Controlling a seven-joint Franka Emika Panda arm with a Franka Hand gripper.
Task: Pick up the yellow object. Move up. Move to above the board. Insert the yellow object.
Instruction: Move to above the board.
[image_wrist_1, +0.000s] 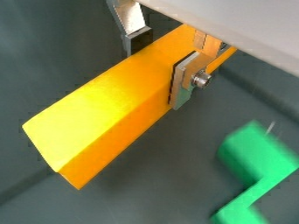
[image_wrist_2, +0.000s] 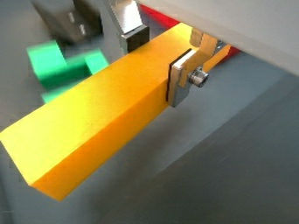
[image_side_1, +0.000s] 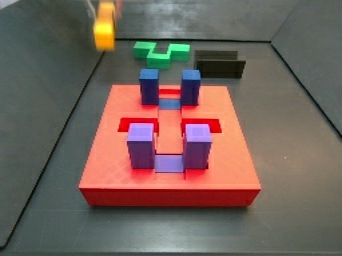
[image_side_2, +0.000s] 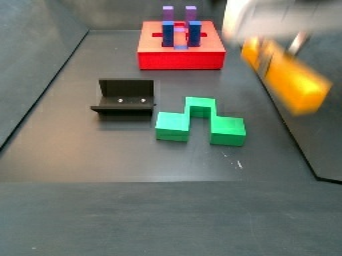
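My gripper (image_wrist_1: 162, 59) is shut on the yellow object (image_wrist_1: 100, 114), a long yellow bar with orange sides. One silver finger (image_wrist_1: 184, 80) presses its side and the other finger (image_wrist_1: 136, 37) sits on the far side, as both wrist views show (image_wrist_2: 158, 57). The bar (image_wrist_2: 93, 127) hangs clear of the floor. In a side view it is a blurred yellow shape (image_side_2: 297, 82) below the blurred gripper (image_side_2: 261, 25), right of and apart from the board (image_side_2: 181, 58). In a side view the bar (image_side_1: 104, 25) is up at the far left, beyond the red board (image_side_1: 167, 175).
A green zigzag block (image_side_2: 201, 122) lies on the dark floor, also seen in both wrist views (image_wrist_1: 251, 171) (image_wrist_2: 59, 63). The dark fixture (image_side_2: 123, 98) stands left of it. Blue and purple posts (image_side_1: 144, 145) rise from the board. Grey walls enclose the floor.
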